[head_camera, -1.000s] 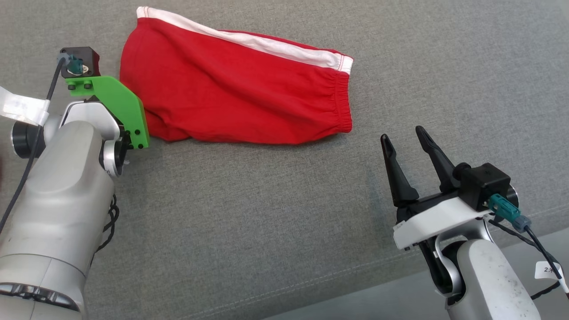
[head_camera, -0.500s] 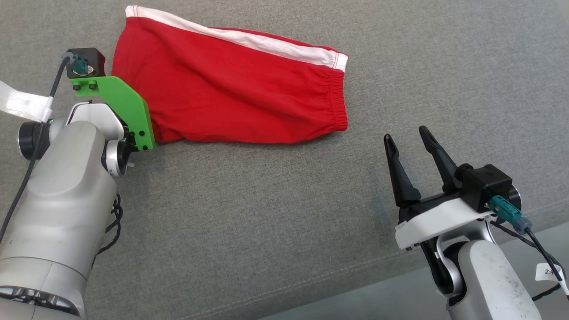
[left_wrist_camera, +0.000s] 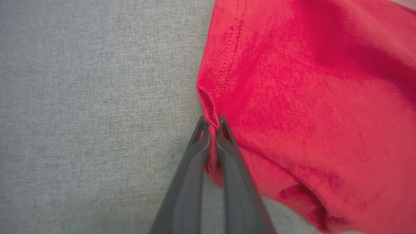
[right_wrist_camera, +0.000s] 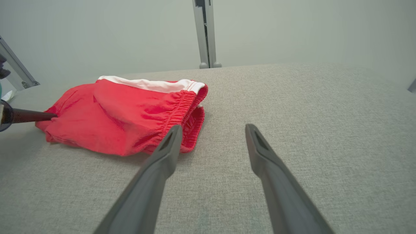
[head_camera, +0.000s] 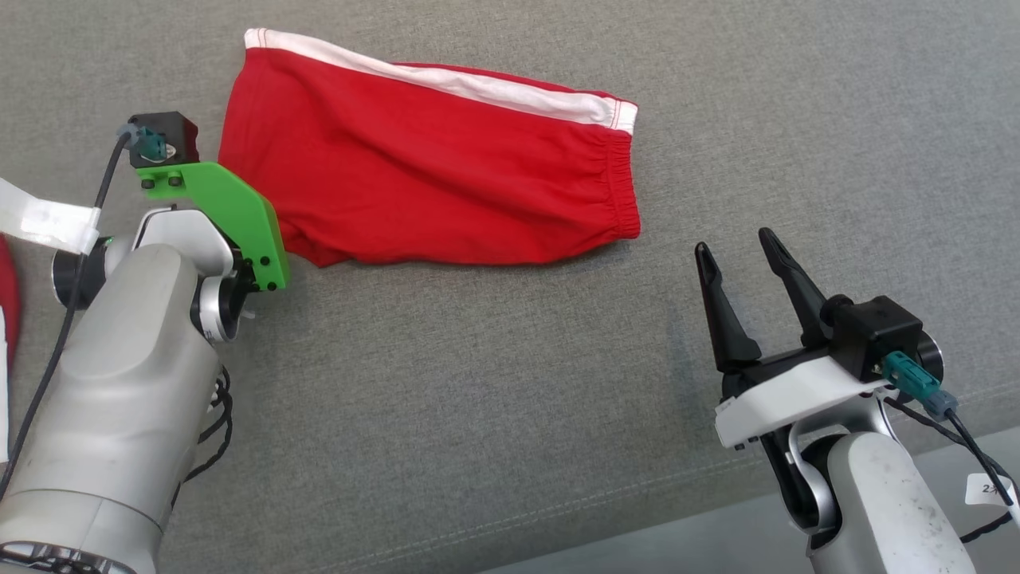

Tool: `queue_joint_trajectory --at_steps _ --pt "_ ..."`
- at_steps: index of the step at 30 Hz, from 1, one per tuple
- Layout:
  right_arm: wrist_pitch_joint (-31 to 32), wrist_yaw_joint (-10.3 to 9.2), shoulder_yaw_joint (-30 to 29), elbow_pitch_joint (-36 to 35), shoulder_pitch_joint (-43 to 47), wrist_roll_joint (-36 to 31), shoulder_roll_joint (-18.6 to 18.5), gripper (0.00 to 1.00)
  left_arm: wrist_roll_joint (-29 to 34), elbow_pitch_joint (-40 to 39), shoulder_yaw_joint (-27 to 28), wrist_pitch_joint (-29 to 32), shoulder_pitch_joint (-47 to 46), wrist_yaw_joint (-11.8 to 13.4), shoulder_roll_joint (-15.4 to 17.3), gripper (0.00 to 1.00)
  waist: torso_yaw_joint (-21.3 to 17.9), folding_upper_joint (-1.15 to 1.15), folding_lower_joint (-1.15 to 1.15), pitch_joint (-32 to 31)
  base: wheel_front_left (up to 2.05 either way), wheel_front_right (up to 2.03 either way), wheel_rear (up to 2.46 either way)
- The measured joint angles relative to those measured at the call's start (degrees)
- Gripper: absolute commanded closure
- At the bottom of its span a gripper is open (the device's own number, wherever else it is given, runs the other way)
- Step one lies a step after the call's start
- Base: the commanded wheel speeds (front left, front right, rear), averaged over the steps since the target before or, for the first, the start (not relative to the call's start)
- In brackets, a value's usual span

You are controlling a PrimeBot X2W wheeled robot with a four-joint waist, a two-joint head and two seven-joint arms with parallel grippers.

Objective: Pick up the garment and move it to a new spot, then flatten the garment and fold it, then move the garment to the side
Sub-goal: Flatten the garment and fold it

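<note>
The garment [head_camera: 430, 183], red shorts with a white side stripe and an elastic waistband, lies roughly flat on the grey cloth surface [head_camera: 478, 383]. My left gripper [left_wrist_camera: 212, 125] is shut on a fold of the garment's [left_wrist_camera: 308, 97] stitched hem at its left edge. In the head view the green wrist mount [head_camera: 239, 219] covers those fingers. My right gripper [head_camera: 734, 241] stands open and apart from the cloth, below and right of the waistband end. In the right wrist view the right gripper [right_wrist_camera: 213, 128] is open, with the garment [right_wrist_camera: 123, 120] ahead and to the left.
A bit of another red item [head_camera: 4, 295] shows at the far left edge. The surface's front edge runs along the lower right, with pale floor [head_camera: 677, 550] beyond it. A metal post [right_wrist_camera: 205, 32] stands against the wall behind the surface.
My left gripper has closed on the garment's hem. The head view has shifted a little, and the left arm sits slightly further right in it. The right gripper stays open.
</note>
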Motion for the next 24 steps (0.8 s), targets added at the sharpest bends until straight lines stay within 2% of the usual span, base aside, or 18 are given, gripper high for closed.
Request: queue_joint_trajectory --at_steps 13,24 --pt "1.76 0.00 -0.44 -0.55 2.71 -0.33 0.00 0.00 -4.02 -7.00 2.21 -4.20 10.29 -0.60 -0.21 1.00 2.89 0.00 0.00 -4.59 0.00 0.00 0.00" --pt "2.74 0.00 -0.80 -0.91 4.81 -0.30 0.00 0.00 -5.59 -18.20 3.25 -4.19 20.58 3.01 1.86 1.00 4.83 0.00 0.00 -9.31 0.00 0.00 0.00"
